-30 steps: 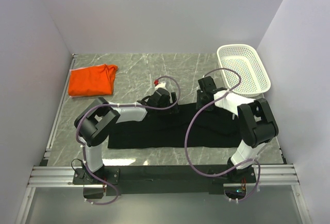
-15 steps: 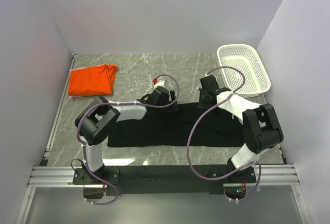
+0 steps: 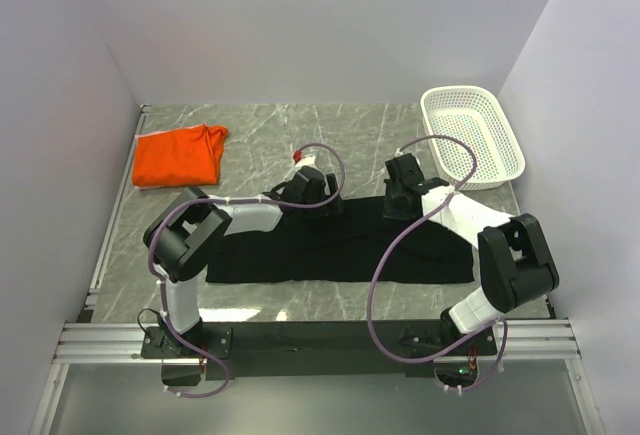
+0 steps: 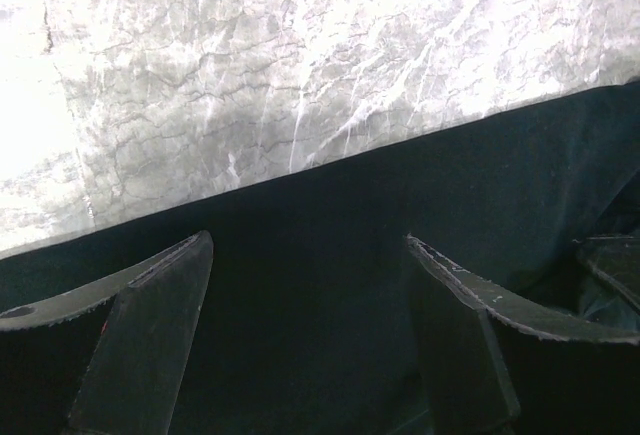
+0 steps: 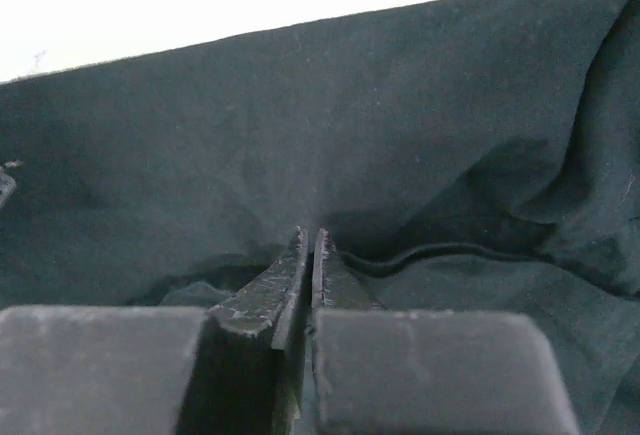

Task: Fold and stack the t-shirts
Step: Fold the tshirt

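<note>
My left arm bends at its elbow near the table's (image 3: 262,131) near-left corner and runs rightward to mid-table. There my left gripper (image 4: 308,247) points down, fingers (image 4: 140,327) spread wide with nothing clamped between them. My right arm folds up at the near-right corner, forearm stretched leftward. My right gripper (image 5: 310,238) has its jaws pressed together, nipping a fold of the black t-shirt (image 5: 200,135).

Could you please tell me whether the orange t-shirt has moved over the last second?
No. The orange t-shirt lies where it did in the far left corner, just as close to the table's left edge.
</note>
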Motion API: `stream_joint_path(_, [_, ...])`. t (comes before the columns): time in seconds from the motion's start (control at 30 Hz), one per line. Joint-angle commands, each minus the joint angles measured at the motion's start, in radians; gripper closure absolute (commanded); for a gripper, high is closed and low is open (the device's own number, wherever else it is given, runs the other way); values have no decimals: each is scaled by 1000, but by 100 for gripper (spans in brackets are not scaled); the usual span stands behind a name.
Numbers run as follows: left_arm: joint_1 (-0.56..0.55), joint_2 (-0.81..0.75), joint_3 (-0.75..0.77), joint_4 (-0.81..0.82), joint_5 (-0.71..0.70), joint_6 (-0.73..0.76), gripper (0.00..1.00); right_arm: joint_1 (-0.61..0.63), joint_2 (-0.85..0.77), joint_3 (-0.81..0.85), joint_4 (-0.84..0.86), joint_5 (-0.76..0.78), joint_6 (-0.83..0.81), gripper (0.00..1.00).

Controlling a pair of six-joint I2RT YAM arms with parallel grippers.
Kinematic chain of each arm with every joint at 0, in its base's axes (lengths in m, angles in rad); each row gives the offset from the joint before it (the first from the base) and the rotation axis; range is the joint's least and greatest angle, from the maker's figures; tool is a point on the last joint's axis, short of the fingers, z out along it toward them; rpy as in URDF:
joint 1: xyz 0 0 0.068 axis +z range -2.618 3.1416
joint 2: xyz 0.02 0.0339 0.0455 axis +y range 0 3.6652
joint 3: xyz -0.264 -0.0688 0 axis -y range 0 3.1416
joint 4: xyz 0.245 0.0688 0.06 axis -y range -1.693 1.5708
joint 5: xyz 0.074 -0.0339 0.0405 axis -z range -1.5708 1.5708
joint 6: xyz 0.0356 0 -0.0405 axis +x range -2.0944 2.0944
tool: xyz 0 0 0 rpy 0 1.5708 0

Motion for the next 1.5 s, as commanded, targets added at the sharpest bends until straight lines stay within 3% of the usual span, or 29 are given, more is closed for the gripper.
stream_joint_path(0.0, [17, 5, -48, -117, -39, 23, 16, 13, -6, -8, 15, -3, 14, 100])
stream_joint_path(0.53, [42, -15, -51, -135, -56, 35, 16, 201, -295, -141, -110, 51, 183, 100])
stream_joint_path(0.83, [43, -12, -42, -141, -58, 39, 16, 318, -348, -204, -136, 64, 287, 100])
stream_joint_path(0.93, [43, -11, -37, -143, -62, 41, 16, 367, -358, -212, -145, 64, 324, 93])
stream_joint_path(1.07, [46, -6, -30, -152, -65, 44, 16, 430, -372, -191, -186, 86, 362, 72])
stream_joint_path(1.23, [51, -4, -23, -160, -73, 46, 16, 470, -461, -143, -254, 140, 369, 61])
stream_joint_path(1.37, [51, -7, -20, -158, -72, 49, 16, 421, -510, -114, -275, 239, 332, 48])
stream_joint_path(1.47, [48, -11, -5, -160, -67, 55, 16, 303, -509, -121, -251, 229, 271, 47])
